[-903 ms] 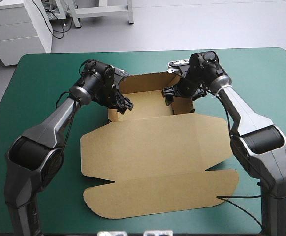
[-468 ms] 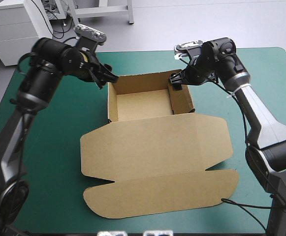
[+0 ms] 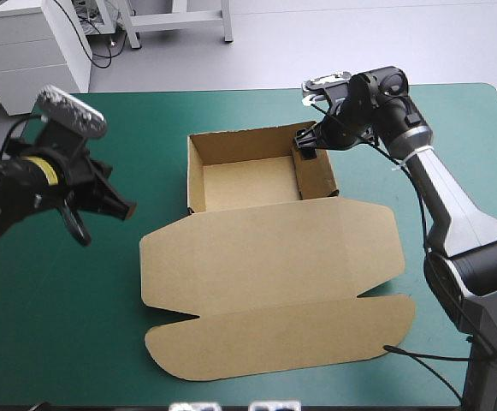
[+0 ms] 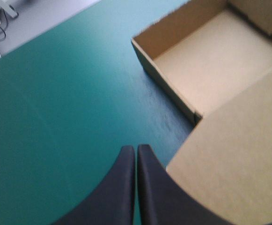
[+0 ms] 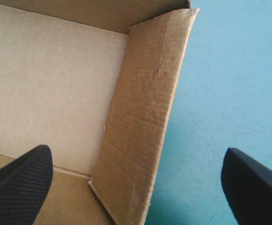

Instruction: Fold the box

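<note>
From my station I saw the brown box (image 3: 231,282) lying in the middle of the high view, on the teal-green cover (image 3: 77,325). Its tray (image 3: 248,181) sat in the upper centre of that frame with its walls raised. The lid (image 3: 274,244) lay flat on the cover, running from the tray's near side toward the bottom of the frame. It had rounded corners at either end, and a long front flap (image 3: 282,338) lay beyond a crease.

The left gripper (image 3: 127,207) was at the middle left of the high view, over bare cover and well apart from the box. In its own wrist view its two black fingers (image 4: 126,187) were pressed together into one pointed arch. Ahead of them and off to one side lay a corner of the tray and the lid's edge.

The right gripper (image 3: 304,144) was at the tray's far right corner, in the upper centre-right of the high view. Its fingers (image 5: 18,173) stood wide apart, astride the tray's right wall (image 5: 145,117). One was over the tray's floor and the other over the cover outside. The wall stood upright between them, and as far as I could see neither finger touched it. I could not tell how high the fingers were above the wall's top edge.
</note>
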{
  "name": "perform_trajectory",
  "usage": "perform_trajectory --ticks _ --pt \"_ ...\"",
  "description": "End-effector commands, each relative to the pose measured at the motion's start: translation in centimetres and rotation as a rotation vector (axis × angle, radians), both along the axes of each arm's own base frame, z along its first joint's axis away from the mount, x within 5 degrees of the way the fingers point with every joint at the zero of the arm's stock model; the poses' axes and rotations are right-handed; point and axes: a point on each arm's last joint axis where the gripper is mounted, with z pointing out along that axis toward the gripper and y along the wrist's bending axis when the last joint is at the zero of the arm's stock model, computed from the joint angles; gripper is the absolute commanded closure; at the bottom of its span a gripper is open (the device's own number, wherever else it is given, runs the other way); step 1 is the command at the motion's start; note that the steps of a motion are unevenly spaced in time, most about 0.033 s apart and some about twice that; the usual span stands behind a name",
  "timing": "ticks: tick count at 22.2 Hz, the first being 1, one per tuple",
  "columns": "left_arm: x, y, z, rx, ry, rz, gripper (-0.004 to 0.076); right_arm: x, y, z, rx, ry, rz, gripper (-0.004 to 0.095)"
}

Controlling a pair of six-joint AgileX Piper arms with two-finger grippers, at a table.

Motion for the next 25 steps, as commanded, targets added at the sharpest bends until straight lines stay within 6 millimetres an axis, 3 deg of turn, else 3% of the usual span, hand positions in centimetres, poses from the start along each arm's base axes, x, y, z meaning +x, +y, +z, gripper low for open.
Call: perform_trajectory --ticks 1,2,4,11,14,16,18,20,23,25 --pt "-1.7 0.9 -4.1 0.067 0.137 0.009 0.0729 -0.4 -0.2 1.7 0.013 -0.048 0.015 0.0007" --pt "-2.2 1.1 -7.2 0.103 0.225 0.015 0.0729 0.0 0.1 0.8 0.009 -0.028 0.024 0.0007" --pt "-2.8 1.3 -10.4 0.139 0.322 0.027 0.0729 0.5 0.4 -0.2 0.013 -0.003 0.042 0.0007" --pt "-4.6 2.1 -18.1 0.150 0.440 0.075 0.0731 2.4 1.4 -4.6 0.006 0.099 0.047 0.0036" --pt "-4.8 2.2 -18.5 0.140 0.443 0.090 0.0731 2.7 1.5 -5.4 0.003 0.117 0.047 0.0187" --pt "-4.8 2.2 -18.5 0.139 0.437 0.089 0.0731 2.7 1.5 -5.5 -0.002 0.117 0.051 0.0374" --pt "-4.7 2.1 -18.4 0.133 0.425 0.087 0.0731 2.7 1.4 -5.5 -0.012 0.113 0.055 0.0635" --pt "-4.6 2.1 -18.4 0.130 0.419 0.085 0.0731 2.7 1.4 -5.5 -0.012 0.113 0.055 0.0804" --pt "-4.6 2.1 -18.4 0.130 0.419 0.085 0.0731 2.8 1.4 -5.5 -0.015 0.111 0.060 0.0926" --pt "-4.6 2.1 -18.4 0.130 0.419 0.085 0.0731 2.8 1.2 -5.4 -0.048 0.093 0.069 0.0926"
